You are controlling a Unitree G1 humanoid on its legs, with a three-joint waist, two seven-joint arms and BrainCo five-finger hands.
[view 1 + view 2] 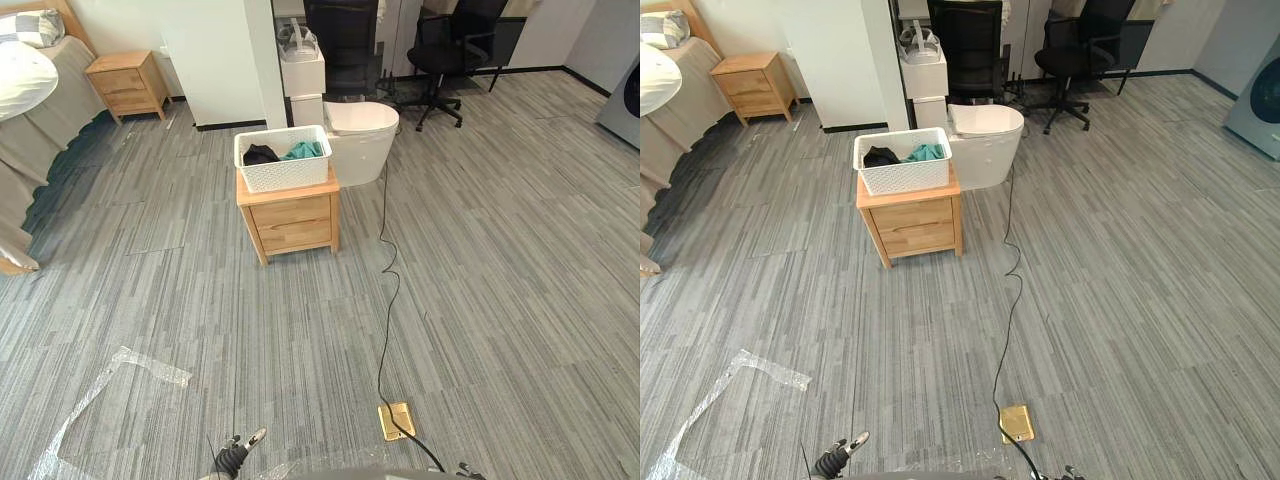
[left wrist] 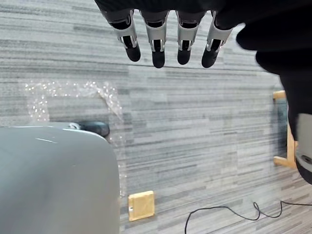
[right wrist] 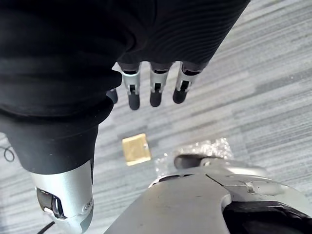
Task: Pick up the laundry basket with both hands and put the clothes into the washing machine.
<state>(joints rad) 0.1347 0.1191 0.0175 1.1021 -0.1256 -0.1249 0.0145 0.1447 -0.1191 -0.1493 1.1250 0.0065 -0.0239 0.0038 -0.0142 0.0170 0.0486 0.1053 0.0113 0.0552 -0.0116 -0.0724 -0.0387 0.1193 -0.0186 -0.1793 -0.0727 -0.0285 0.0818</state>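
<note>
A white laundry basket (image 1: 285, 160) stands on a small wooden nightstand (image 1: 290, 220) in the middle of the room, some way ahead of me. Black and teal clothes (image 1: 300, 151) lie inside it. The washing machine (image 1: 1257, 105) shows at the far right edge. My left hand (image 2: 157, 41) hangs low over the grey floor, far from the basket, with its fingers straight and nothing in it. My right hand (image 3: 153, 90) also hangs over the floor, fingers straight and empty.
A white toilet (image 1: 362, 135) stands right behind the nightstand, beside a white pillar (image 1: 225, 60). Black office chairs (image 1: 445, 50) are at the back. A bed (image 1: 30, 90) and a second nightstand (image 1: 128, 85) are at the left. A brass floor socket (image 1: 396, 420) and clear tape (image 1: 100, 395) lie near me.
</note>
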